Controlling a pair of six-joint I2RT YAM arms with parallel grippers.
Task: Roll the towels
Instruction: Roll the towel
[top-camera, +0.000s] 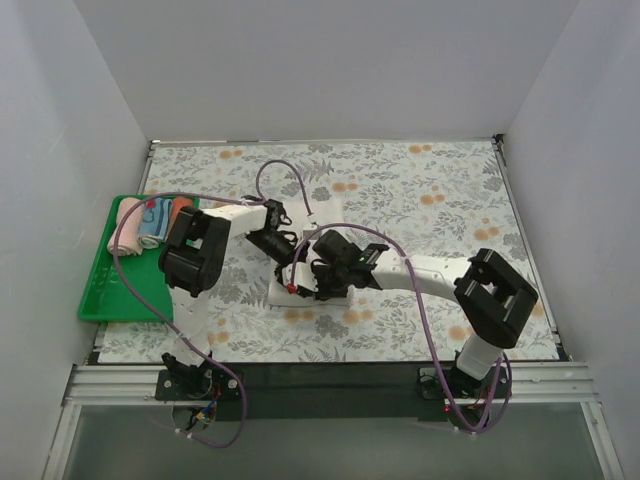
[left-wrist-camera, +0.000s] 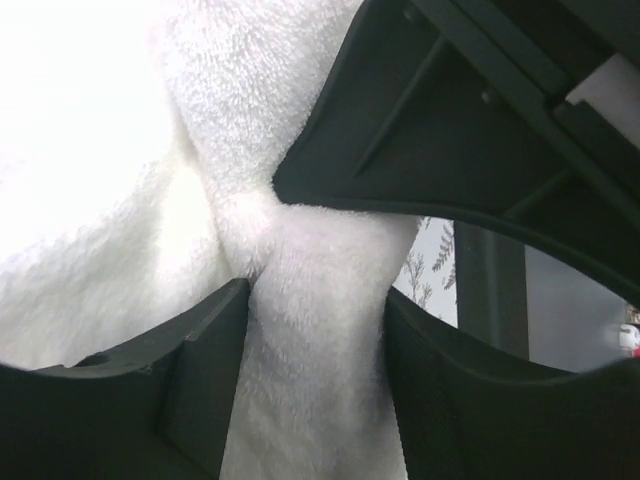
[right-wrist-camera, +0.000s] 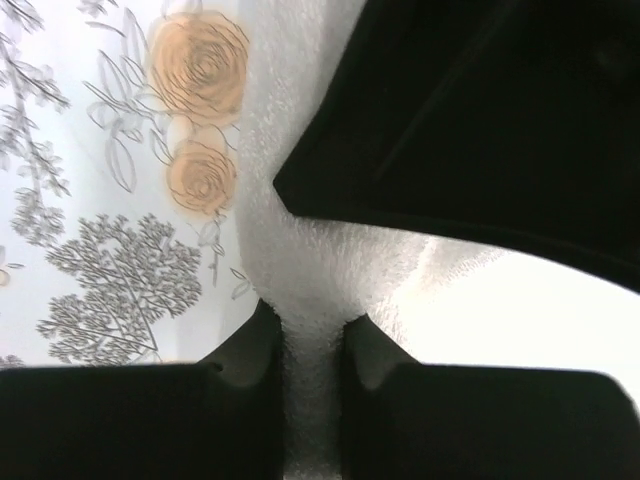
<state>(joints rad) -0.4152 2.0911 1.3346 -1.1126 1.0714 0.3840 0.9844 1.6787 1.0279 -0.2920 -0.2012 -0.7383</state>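
Note:
The cream-white towel (top-camera: 327, 214) lies on the floral table mid-scene, mostly hidden under both grippers. My left gripper (top-camera: 283, 247) is opening around a bunched fold of it; in the left wrist view the terry cloth (left-wrist-camera: 310, 390) fills the gap between the fingers (left-wrist-camera: 200, 350). My right gripper (top-camera: 308, 282) is shut on a thin edge of the same towel (right-wrist-camera: 335, 265), pinched between its fingers (right-wrist-camera: 240, 370), just above the table. A salmon-pink rolled towel (top-camera: 127, 226) lies in the green tray at the left.
The green tray (top-camera: 105, 290) sits at the table's left edge and also holds a blue roll (top-camera: 153, 224) and an orange roll (top-camera: 178, 210). White walls enclose the table on three sides. Purple cables loop over both arms.

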